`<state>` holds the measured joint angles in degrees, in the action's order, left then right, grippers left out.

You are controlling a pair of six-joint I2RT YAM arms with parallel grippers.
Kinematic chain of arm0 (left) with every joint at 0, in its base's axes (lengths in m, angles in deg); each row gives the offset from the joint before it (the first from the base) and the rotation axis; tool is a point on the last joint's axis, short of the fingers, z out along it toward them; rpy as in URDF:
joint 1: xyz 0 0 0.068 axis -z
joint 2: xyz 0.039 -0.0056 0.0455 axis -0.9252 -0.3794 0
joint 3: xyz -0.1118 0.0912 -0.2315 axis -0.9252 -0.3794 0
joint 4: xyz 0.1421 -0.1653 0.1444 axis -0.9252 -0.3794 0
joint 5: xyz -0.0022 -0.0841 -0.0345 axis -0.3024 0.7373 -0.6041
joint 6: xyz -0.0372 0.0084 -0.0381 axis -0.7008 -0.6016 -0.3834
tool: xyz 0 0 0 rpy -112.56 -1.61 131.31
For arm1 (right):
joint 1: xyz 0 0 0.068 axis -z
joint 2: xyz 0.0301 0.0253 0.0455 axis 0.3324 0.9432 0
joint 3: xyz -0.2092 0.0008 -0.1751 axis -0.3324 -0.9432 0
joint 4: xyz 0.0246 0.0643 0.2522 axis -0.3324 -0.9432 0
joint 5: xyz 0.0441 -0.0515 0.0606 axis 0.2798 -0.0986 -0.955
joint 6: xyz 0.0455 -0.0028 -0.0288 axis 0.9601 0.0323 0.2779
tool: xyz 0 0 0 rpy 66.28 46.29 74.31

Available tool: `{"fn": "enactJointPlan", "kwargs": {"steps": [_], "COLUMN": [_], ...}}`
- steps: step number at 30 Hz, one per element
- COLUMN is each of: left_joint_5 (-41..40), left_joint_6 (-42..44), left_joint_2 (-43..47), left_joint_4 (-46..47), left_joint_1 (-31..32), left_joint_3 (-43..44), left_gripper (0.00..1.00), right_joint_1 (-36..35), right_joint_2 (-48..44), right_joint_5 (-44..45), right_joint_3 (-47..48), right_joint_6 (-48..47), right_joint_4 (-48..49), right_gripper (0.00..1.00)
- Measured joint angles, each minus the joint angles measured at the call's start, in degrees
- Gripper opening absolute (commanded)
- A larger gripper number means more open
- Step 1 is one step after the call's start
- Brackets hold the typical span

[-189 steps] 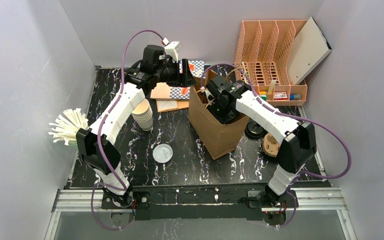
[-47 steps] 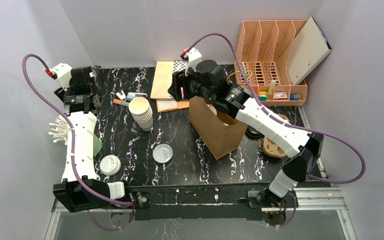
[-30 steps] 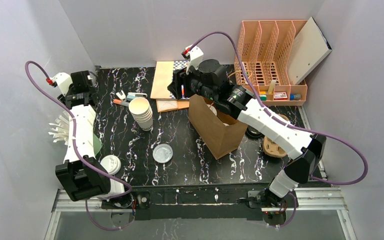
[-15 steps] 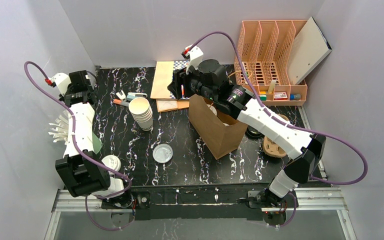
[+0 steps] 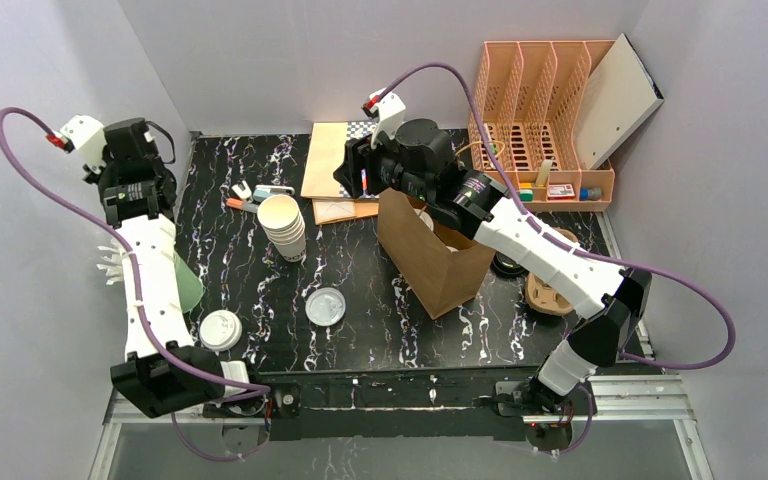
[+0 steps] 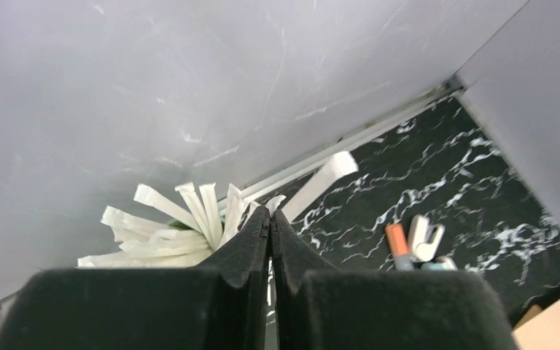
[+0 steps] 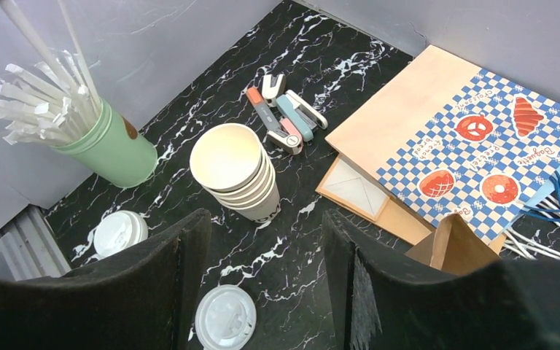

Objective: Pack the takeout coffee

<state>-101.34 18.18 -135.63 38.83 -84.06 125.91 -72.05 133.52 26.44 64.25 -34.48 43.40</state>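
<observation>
Left fingers closed, apparently pinching one wrapped straw. Right fingers spread, empty; checkered bag beyond them reads "Baguette", "Pretzel".

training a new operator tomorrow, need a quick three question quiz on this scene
1. True or false: the brown paper bag stands upright with its mouth open.
2. The white-lidded cup stands: A) inside the bag, B) near the table's front left corner, C) in the orange rack.
3. Fill in: the ___ tool is open.
Key: 1 true; 2 A; 3 the right tool.
</observation>
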Motion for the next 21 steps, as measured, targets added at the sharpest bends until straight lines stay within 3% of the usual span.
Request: {"fn": "enactJointPlan", "kwargs": {"steps": [13,21], "left_joint_5": [1.4,2.5], "left_joint_6": [2.6,4.0], "left_joint_2": [1.8,3.7], "left_joint_4": [-4.5,-5.7], "left_joint_1": [0.0,0.0], "left_joint_3": [15.7,20.9], "left_gripper": [0.0,0.0], "right_joint_1": [-0.3,-0.4], "right_joint_2": [0.7,0.7], "right_joint_5": [-8.2,-12.2], "right_joint_3": [-0.1,-1.6], "right_joint_6": [-1.2,-1.3], "right_joint_4": [2.4,5.5], "right_gripper": [0.64,0.63]}}
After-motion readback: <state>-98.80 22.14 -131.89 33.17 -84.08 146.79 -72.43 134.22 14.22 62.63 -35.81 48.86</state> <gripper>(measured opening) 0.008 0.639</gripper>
